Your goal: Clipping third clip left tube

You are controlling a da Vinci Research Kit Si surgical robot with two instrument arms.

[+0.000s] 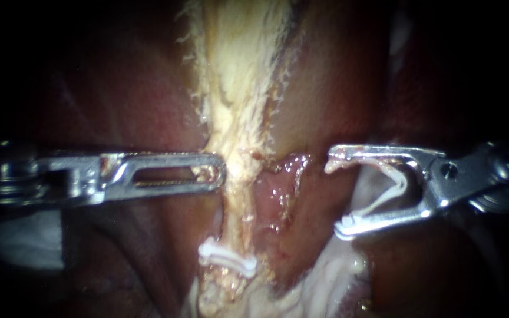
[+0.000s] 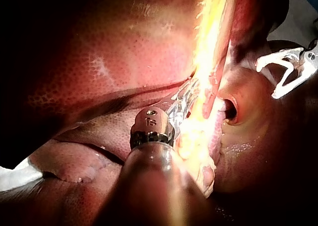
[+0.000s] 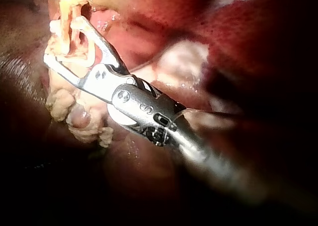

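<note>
A pale, frayed tube (image 1: pixel 235 118) runs down the middle between dark red liver (image 1: pixel 119 88) lobes. One white clip (image 1: pixel 228 259) sits across the tube low down. My left instrument (image 1: pixel 210 174) comes in level, its slotted jaws shut on the tube's left edge; in the left wrist view its jaws (image 2: pixel 181 104) lie against the bright strand. My right instrument (image 1: pixel 333 198) stands to the right of the tube, apart from it. Its jaws stand wide, holding an open white clip (image 1: pixel 378 203) seated between them. In the right wrist view, these jaws (image 3: pixel 62 41) lie close by the pale tissue (image 3: pixel 74 112).
Wet reddish tissue (image 1: pixel 284 176) lies between the tube and my right instrument's jaws. Whitish tissue (image 1: pixel 325 277) spreads below them. White gauze (image 1: pixel 25 241) shows under my left instrument's shaft. A round opening (image 2: pixel 229 111) shows beside the strand in the left wrist view.
</note>
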